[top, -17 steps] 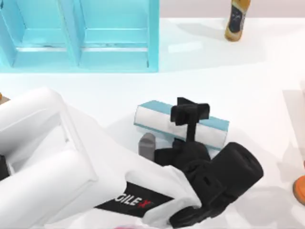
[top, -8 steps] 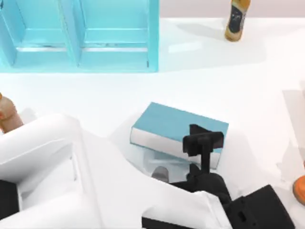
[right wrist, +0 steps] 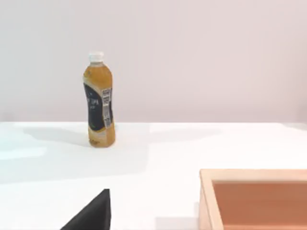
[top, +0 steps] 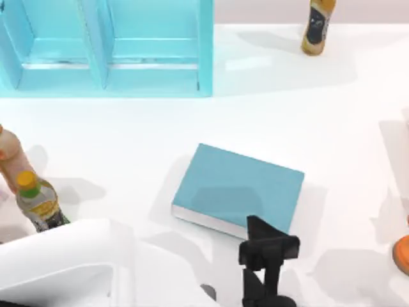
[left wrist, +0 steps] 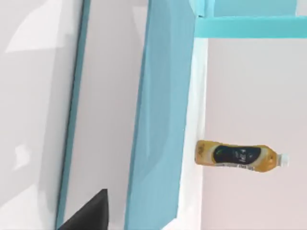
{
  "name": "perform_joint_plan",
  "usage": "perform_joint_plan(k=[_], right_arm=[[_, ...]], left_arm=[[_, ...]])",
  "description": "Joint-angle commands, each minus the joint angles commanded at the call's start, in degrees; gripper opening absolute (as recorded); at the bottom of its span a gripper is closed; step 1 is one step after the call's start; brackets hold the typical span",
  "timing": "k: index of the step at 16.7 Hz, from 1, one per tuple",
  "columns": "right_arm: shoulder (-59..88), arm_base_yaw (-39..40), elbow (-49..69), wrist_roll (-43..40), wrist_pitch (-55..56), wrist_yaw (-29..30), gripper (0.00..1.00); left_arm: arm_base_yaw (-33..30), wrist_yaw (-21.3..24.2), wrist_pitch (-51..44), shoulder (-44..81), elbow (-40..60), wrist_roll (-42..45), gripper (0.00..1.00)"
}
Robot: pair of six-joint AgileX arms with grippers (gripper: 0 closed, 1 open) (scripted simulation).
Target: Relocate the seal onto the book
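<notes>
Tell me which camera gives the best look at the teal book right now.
The top view: the book lies flat mid-table with its whole cover and white page edge in sight. The left wrist view looks along the book close up toward a juice bottle; the right wrist view shows that bottle and a wooden box.

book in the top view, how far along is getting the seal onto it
Done: nothing yet; the book lies flat mid-table with a bare cover. In hand: the left arm sits low at the top view's bottom edge, just short of the book; what it carries cannot be told. Left: setting the seal on the cover and letting go.
</notes>
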Motion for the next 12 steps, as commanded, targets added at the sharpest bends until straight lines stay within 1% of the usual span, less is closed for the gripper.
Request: perform_joint_plan(k=[2,5,12], right_arm=[[0.0,0.0,0.0,0.0,0.0,0.0,1.0],[0.0,0.0,0.0,0.0,0.0,0.0,1.0],[0.0,0.0,0.0,0.0,0.0,0.0,1.0]], left_arm=[[-1.8,-0.5,-6.9,0.1,0.7,-6.2,1.0],[-3.3,-1.0,-12.4,0.1,1.1,-11.4,1.0],[-2.9,-0.8,-12.8,-0.4,1.0,-11.5,1.0]])
